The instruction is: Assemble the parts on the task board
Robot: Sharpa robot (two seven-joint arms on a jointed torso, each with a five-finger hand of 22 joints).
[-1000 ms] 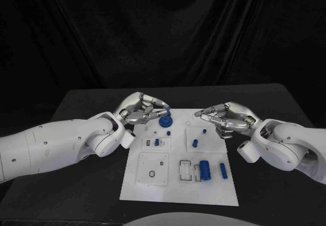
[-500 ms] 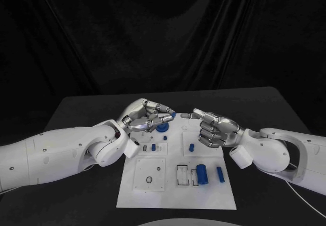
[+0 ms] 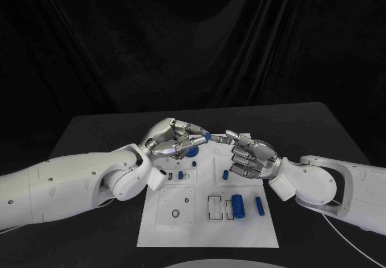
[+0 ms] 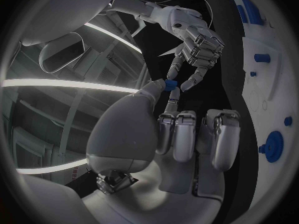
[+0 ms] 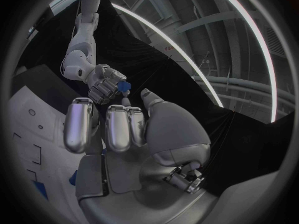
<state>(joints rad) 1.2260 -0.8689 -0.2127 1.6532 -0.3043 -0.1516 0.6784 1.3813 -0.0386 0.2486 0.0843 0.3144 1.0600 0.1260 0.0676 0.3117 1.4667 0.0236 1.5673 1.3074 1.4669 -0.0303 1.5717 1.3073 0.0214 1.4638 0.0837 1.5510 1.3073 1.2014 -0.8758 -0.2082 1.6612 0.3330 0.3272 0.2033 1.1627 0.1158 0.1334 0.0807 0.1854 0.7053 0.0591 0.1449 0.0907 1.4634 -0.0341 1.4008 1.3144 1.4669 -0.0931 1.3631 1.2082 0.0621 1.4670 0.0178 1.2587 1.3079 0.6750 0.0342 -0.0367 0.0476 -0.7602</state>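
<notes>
Black table (image 3: 88, 125), white task board (image 3: 209, 234), left robot hand (image 3: 171, 139) pinching small blue part (image 3: 207, 135)

A: The head view is dim around the edges; the backdrop is nearly black, and the white task board (image 3: 209, 223) is the brightest thing, evenly lit from above, with only soft shadows.

B: Any glare?

A: Soft highlights on the left hand (image 3: 173, 139) and right hand (image 3: 249, 155). Both wrist views bend straight lines hard toward the circle's rim, and long ceiling light strips streak bright across them. The rims fade into blur.
</notes>
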